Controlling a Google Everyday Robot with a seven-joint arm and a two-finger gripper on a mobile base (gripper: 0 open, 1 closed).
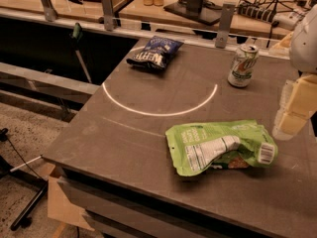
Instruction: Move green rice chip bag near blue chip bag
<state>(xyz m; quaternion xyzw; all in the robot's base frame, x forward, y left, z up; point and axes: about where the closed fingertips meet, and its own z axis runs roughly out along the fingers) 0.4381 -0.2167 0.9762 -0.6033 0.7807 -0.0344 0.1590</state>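
Note:
The green rice chip bag (220, 147) lies flat on the dark table (124, 128), near the front right, with its white nutrition label and barcode facing up. The blue chip bag (154, 53) lies at the table's far edge, left of centre, well apart from the green bag. My gripper (295, 108) hangs at the right edge of the view, above the table and just up and right of the green bag, not touching it.
A green-and-white soda can (243, 65) stands upright at the far right of the table, behind the green bag. A bright ring of light (158, 110) marks the tabletop. Behind are a rail with posts and desks with cables. The floor drops off to the left.

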